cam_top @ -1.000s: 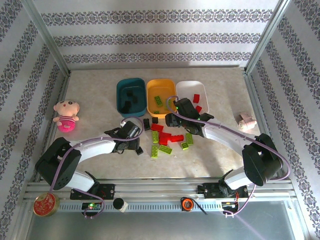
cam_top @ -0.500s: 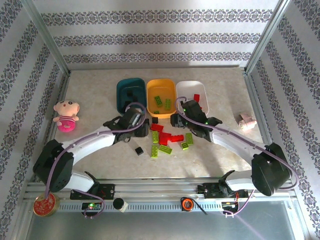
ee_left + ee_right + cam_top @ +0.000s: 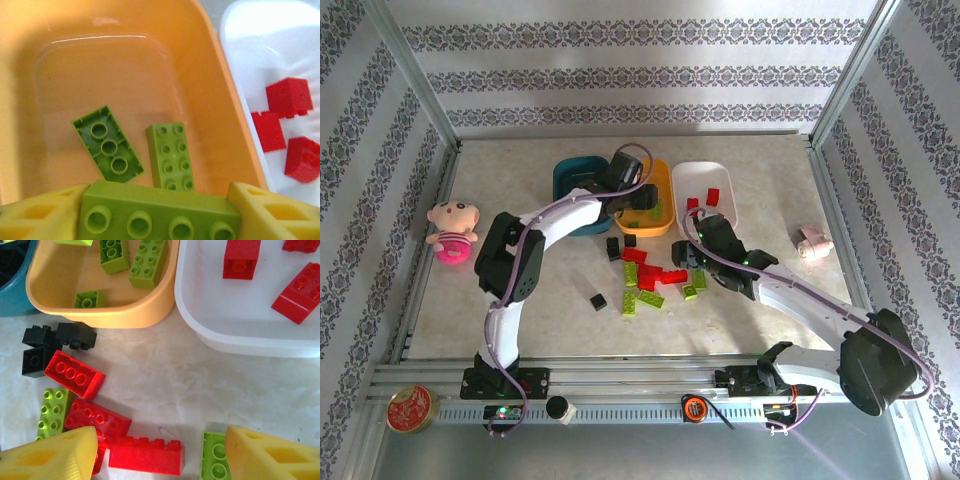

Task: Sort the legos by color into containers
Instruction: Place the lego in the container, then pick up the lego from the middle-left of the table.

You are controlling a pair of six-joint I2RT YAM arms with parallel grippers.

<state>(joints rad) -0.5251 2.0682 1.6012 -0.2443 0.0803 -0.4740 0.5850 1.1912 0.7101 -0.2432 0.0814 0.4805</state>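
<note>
My left gripper (image 3: 160,212) hangs over the orange-yellow tub (image 3: 125,75), shut on a long lime green lego (image 3: 160,202) that spans its two yellow fingers. Three more green legos (image 3: 170,152) lie in that tub. In the top view this gripper (image 3: 638,197) sits between the teal tub (image 3: 570,180) and the orange-yellow tub (image 3: 665,190). My right gripper (image 3: 160,450) is open, low over the table, with nothing between its fingers. The white tub (image 3: 225,320) holds red legos (image 3: 241,257). Loose red, green and black legos (image 3: 655,275) lie in front of the tubs.
One black lego (image 3: 598,300) lies alone, nearer the arms. A pink plush doll (image 3: 452,230) sits at the left, a small pale object (image 3: 812,243) at the right, and a round red tin (image 3: 410,408) on the near rail. Metal frame posts bound the table.
My left arm swung from the near table up to the orange-yellow tub, leaving a black lego behind. My right gripper moved only a little, staying by the front of the tubs.
</note>
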